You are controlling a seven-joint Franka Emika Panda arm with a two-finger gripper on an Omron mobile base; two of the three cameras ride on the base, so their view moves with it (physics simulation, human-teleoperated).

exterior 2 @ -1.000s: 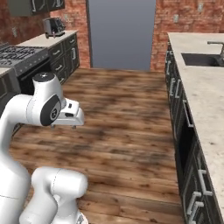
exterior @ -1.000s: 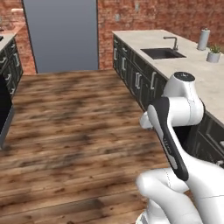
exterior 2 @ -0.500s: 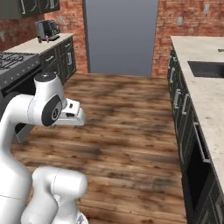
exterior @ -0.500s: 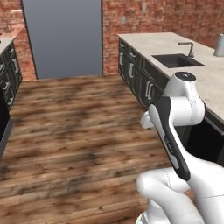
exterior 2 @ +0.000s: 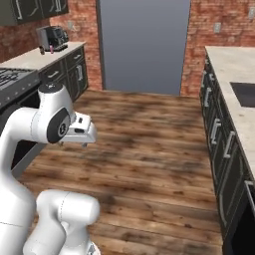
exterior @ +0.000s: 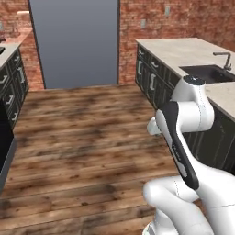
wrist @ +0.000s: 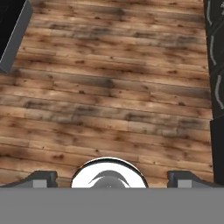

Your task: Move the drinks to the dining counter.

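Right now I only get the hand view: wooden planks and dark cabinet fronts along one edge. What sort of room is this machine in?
Observer: A kitchen. A beige countertop with a sink runs over those dark cabinets, on the arm's right.
Operator: What's straight ahead?
Observer: A tall grey door set in a red brick wall.
Operator: And on the other side?
Observer: A stove, and past it a coffee machine standing on a side counter.

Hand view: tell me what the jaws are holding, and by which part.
Nothing is held. The gripper is open, its fingertips wide apart over bare wooden floor.
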